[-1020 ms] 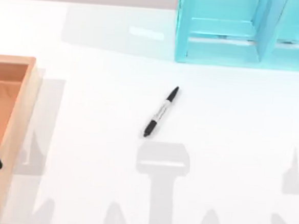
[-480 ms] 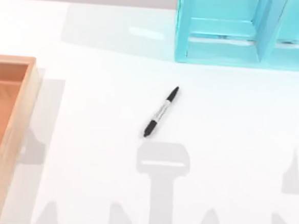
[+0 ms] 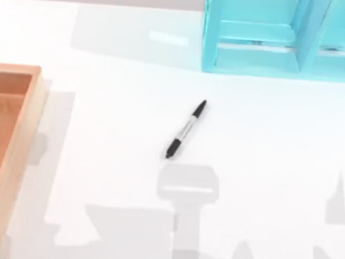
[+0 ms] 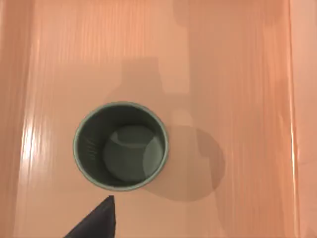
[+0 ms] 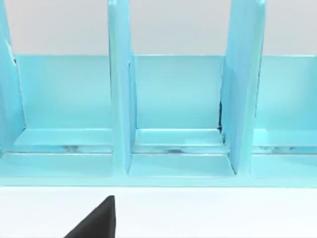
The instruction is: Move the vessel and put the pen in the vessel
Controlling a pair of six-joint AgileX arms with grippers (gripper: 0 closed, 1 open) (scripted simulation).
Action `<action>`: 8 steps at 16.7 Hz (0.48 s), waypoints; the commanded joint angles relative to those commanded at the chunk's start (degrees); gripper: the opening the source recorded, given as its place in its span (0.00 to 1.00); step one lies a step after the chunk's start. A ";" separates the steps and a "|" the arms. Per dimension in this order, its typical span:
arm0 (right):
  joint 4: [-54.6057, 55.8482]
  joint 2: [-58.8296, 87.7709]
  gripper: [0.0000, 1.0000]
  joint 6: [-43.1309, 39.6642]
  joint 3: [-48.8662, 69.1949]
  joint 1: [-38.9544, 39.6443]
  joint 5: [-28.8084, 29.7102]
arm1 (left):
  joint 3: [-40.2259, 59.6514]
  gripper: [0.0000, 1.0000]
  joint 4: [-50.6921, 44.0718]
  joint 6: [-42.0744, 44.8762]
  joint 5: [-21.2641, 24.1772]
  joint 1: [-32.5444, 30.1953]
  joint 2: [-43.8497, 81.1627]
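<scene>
The wooden tray (image 3: 18, 148) shows pale orange-brown wood with fine straight grain and a soft sheen along its floor in the left wrist view. The vessel (image 4: 121, 146) looks like smooth, matt olive-green plastic or glazed ware. The pen (image 3: 186, 129) has a glossy black plastic body with a paper-like grey-white label. The turquoise shelf (image 5: 173, 106) appears painted, smooth and faintly glossy. The table (image 3: 266, 148) is plain matt white.

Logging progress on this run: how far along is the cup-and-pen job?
Nothing looks done yet. The cup stands upright and empty on the wooden tray, ungrasped; the left wrist camera looks straight down into it, so that arm seems lined up for the pick. The pen lies on the white table, untouched. Left: grasp and move the cup, then put the pen in.
</scene>
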 joint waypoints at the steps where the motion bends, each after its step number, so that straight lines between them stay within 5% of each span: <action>1: 0.00 0.00 1.00 0.00 0.00 0.00 0.00 | 3.89 1.00 -3.68 0.54 0.01 0.50 5.77; 8: 0.00 0.00 1.00 0.00 0.00 0.00 0.00 | 28.22 1.00 -24.03 4.34 -0.08 3.82 33.22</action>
